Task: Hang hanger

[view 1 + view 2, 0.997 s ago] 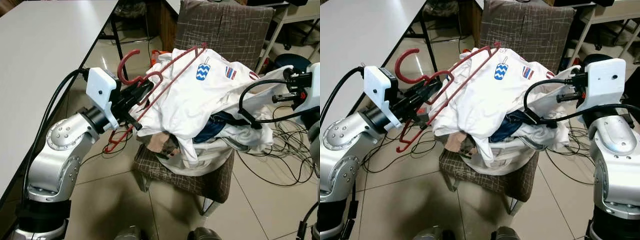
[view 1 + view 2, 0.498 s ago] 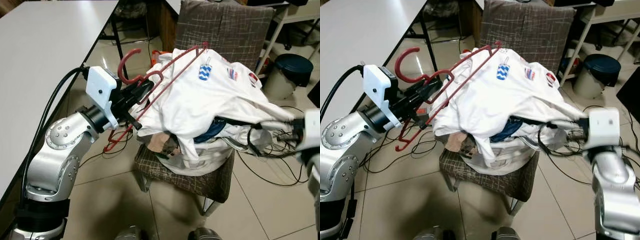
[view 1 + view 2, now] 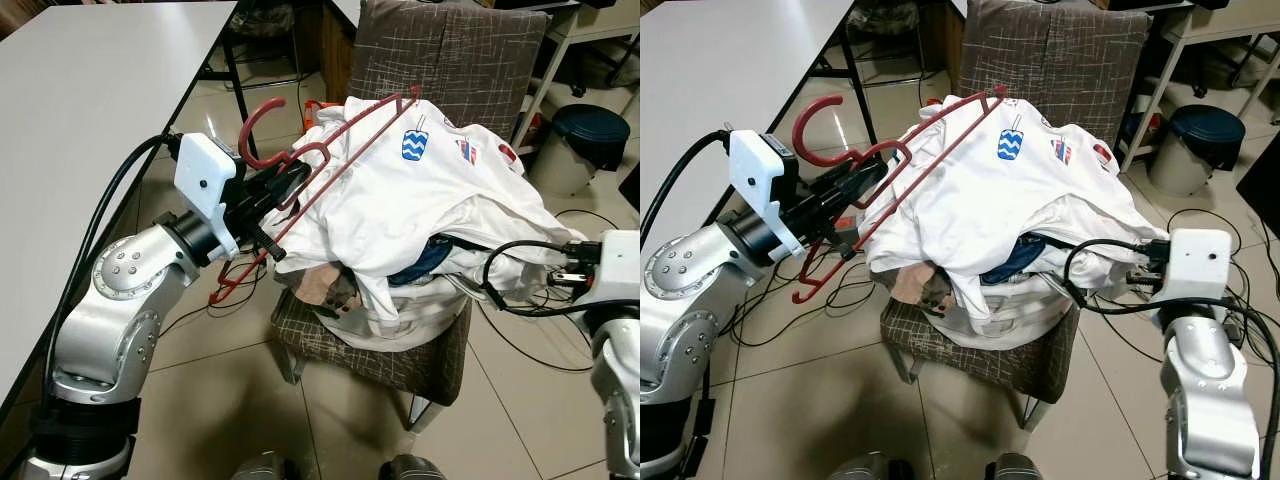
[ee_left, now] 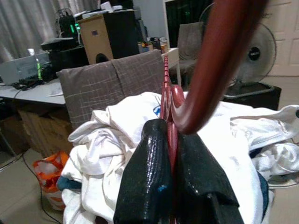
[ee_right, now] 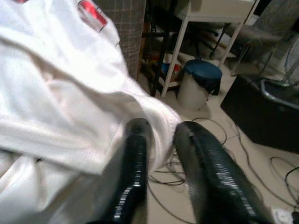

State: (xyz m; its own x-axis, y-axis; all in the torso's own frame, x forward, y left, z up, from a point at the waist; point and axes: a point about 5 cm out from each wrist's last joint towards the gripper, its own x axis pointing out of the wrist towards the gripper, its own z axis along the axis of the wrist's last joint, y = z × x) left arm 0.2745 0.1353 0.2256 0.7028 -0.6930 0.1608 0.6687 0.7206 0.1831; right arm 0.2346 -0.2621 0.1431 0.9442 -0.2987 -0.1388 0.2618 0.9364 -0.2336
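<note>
Left end effector (image 4: 170,154) clamps the red hanger (image 3: 330,170); white shirt (image 3: 1010,200) heaped on the chair (image 3: 1060,60) beyond. Right end effector (image 5: 161,135) pinches shirt cloth.

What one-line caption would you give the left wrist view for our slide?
Left gripper shut on the red hanger, facing a white shirt heaped on a brown chair.

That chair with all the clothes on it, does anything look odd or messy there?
Yes. The chair seat is buried under a heap of crumpled white shirts, not folded. A red hanger, clamped in the left gripper, lies slanted across the pile. The right gripper pinches a fold of white cloth. Cables sprawl on the floor.
</note>
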